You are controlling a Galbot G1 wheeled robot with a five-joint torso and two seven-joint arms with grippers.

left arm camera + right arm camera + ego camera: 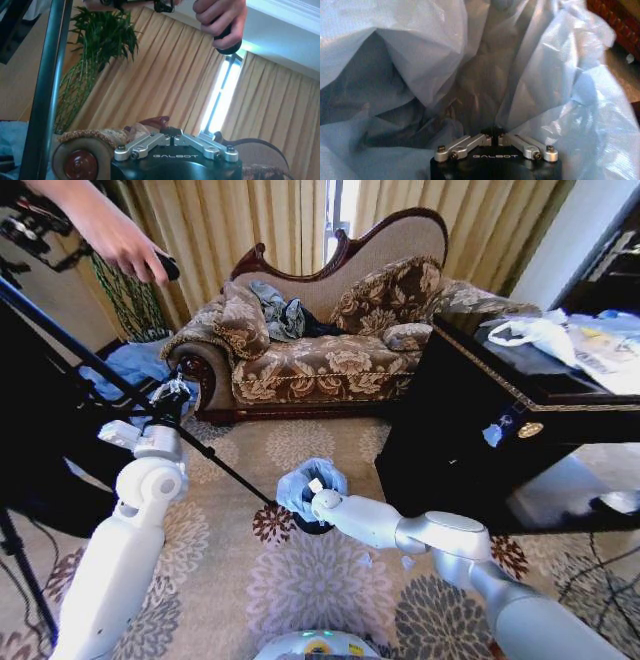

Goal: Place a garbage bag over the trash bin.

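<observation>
The pale blue-white garbage bag [296, 486] sits bunched over the small black trash bin [318, 527] on the patterned carpet, mid-floor in the head view. My right arm reaches in from the lower right, and the right gripper [313, 489] is down in the bag's mouth. In the right wrist view, crinkled folds of the bag [470, 75] surround the right gripper [492, 132], whose jaws are drawn together on nothing. The left gripper [172, 393] is held up at the left, far from the bin. It is shut on nothing and faces the curtains [172, 132].
A dark tripod leg [120, 385] slants across the floor toward the bin. A patterned sofa [320, 360] stands behind, and a black table [470, 430] with a white plastic bag [535, 332] is at the right. A blue cloth heap [130, 365] lies at the left. A person's hand [125, 240] holds a dark object at the upper left.
</observation>
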